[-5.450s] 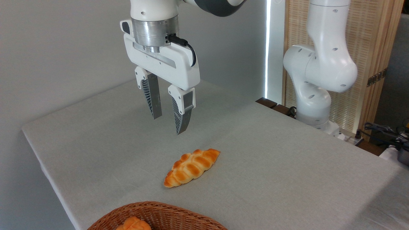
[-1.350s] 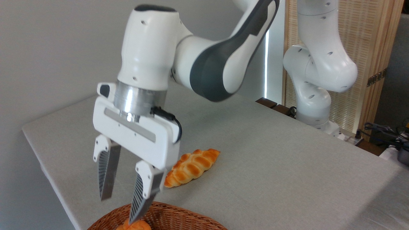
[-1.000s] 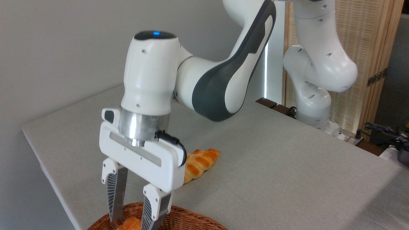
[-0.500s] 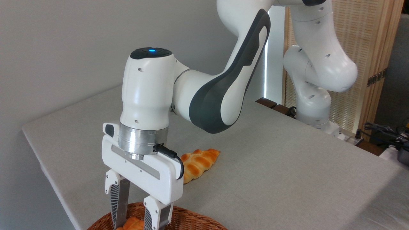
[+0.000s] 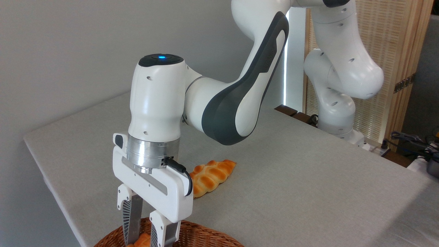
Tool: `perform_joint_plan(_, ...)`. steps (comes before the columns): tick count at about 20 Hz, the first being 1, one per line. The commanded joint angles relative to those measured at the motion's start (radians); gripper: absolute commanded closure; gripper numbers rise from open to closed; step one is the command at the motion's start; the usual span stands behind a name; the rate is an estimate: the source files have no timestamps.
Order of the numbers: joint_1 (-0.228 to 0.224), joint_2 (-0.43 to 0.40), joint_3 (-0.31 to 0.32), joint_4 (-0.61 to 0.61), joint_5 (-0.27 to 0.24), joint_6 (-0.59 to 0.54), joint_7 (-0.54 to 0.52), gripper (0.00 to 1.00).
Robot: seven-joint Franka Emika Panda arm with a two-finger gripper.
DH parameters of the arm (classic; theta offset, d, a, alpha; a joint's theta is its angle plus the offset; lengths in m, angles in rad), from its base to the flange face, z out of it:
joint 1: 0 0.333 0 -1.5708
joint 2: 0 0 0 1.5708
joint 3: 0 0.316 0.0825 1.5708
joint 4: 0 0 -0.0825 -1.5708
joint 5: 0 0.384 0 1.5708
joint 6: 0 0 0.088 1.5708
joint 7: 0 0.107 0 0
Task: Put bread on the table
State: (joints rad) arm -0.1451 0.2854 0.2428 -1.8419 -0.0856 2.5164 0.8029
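In the single fixed camera view, the bottom edge cuts off most of the wicker basket [image 5: 202, 236], so only its far rim and a strip of its inside show. The bread [image 5: 142, 241] sits in that basket as a small orange-brown sliver between the two fingers, its lower part out of frame. The gripper [image 5: 146, 242] points down at a tilt into the basket, and its fingertips run off the picture, so the tips themselves cannot be seen. The fingers [image 5: 132, 219] stand nearly wide open with the bun between them, close against it on both sides; whether they actually press on it cannot be told. One braided loaf [image 5: 209, 176] lies flat on the table [image 5: 308, 185] just behind the gripper body, which hides its near end. Counted: one arm, one basket, one bun, one braided loaf. The table's right corner is also cut off by the frame.
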Motion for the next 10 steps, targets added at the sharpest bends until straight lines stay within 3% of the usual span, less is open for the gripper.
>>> perform_joint_plan(1, -0.002, 0.014, 0.007, 0.009, -0.006, 0.013, 0.021, 0.65)
perform_joint_plan(10, -0.002, 0.011, 0.009, 0.010, -0.010, 0.013, 0.018, 0.65)
